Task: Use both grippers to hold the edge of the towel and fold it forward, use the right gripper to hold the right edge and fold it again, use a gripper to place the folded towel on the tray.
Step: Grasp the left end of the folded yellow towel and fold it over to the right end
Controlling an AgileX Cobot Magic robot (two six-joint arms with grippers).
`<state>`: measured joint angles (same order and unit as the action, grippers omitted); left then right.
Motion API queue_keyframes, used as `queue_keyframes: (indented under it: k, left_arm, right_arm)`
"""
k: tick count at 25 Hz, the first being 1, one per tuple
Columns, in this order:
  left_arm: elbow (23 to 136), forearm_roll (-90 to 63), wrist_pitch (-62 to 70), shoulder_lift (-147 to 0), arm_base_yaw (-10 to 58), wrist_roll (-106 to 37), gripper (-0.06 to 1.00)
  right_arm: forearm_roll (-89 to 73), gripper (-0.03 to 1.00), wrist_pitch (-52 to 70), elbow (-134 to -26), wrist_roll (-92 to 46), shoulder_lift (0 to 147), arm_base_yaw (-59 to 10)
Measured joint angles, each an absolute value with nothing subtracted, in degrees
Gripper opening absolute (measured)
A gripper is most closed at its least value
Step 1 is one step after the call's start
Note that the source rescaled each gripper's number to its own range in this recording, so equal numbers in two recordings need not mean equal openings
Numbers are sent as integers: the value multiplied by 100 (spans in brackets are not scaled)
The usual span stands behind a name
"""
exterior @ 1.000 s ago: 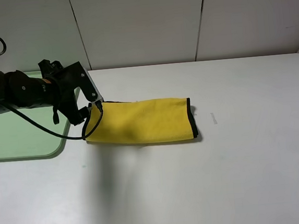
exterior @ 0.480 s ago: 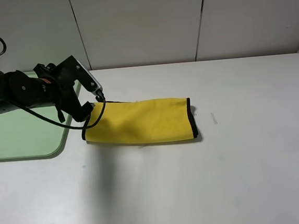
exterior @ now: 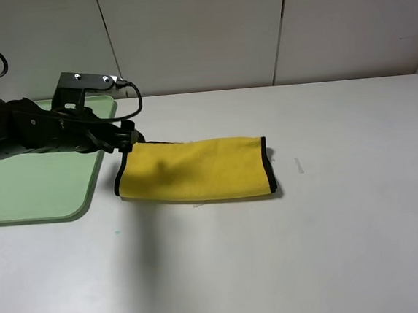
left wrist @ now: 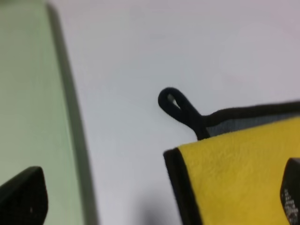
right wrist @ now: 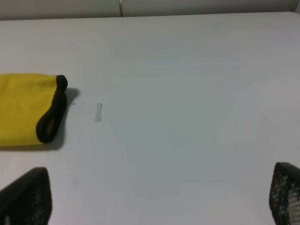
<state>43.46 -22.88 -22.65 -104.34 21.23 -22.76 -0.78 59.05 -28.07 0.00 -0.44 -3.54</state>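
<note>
Swinging level since a second ago, the left fingers (left wrist: 21,199) are hovering wide and empty over the tray-side end of the towel (exterior: 196,171). Folded into a yellow, black-trimmed band, grey underside and loop (left wrist: 176,105) peeking out, the towel is lying on the worktop (exterior: 312,250) just beside the tray (exterior: 22,195). The right fingers (right wrist: 23,199) are gaping wide, empty.

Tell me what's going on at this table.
A two-armed robot is folding a yellow towel. It lies on the white table, already folded once into a long strip, its black corner loop poking out at the left end. The left gripper hovers open over that end, holding nothing. The right gripper is open over bare table to the right of the towel. The green tray sits at the left; the towel is not on it yet.
</note>
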Motion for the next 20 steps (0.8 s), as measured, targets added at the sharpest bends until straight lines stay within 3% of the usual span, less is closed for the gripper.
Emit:
queue_keyframes:
  k: [6, 20]
  left_arm:
    - [4346, -2681, -1559, -10434, 2071, -1191, 100]
    - [4563, -2796, -1103, -10965, 2071, -1088, 99]
  right_arm:
    - [-78, 100, 5905, -2807, 0, -44, -354]
    - [-78, 100, 5901, -2807, 0, -44, -354]
